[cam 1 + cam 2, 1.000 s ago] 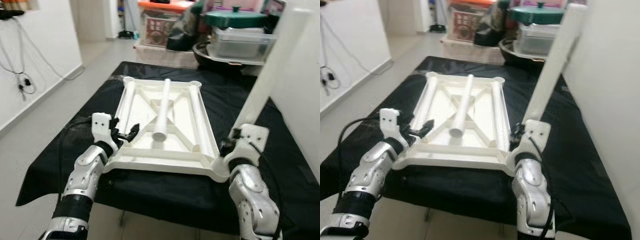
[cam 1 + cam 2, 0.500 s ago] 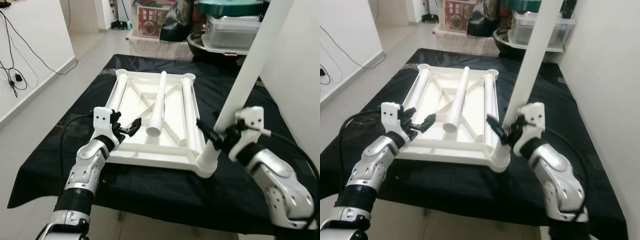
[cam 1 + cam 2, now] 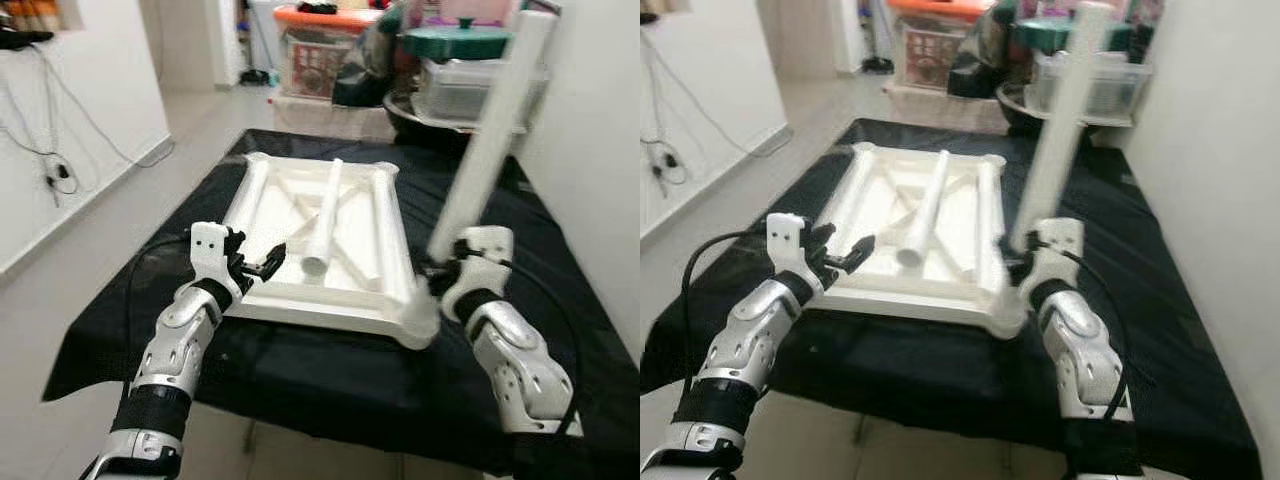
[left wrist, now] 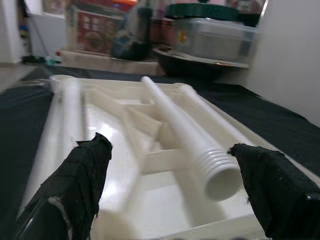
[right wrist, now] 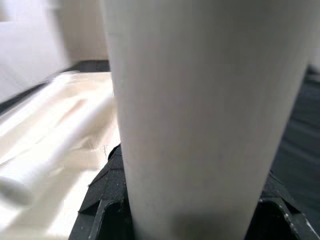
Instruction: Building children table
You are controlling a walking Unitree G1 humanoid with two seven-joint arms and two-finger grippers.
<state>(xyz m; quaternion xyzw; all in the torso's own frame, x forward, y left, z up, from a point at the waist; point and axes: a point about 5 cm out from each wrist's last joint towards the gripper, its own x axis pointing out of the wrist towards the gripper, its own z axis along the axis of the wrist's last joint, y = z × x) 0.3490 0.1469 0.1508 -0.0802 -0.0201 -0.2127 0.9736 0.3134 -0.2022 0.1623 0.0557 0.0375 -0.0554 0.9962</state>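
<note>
1. The black cloth (image 3: 330,370) covers the work surface; its near edge hangs in view at 6 o'clock.
2. The white tabletop (image 3: 330,245) lies upside down at the cloth's centre, with three loose legs (image 3: 322,222) on it.
3. The standing leg (image 3: 487,140) rises from the tabletop's 4 o'clock corner, tilting toward 1 o'clock.
4. The right gripper (image 3: 440,275) clasps its base, fingers mostly hidden behind it.
5. The left gripper (image 3: 262,265), spread apart and holding nothing, hovers over the 8 o'clock corner.

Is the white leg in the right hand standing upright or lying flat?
Upright, slightly tilted: the white leg rises from the tabletop's corner socket, gripped by the right hand.
</note>
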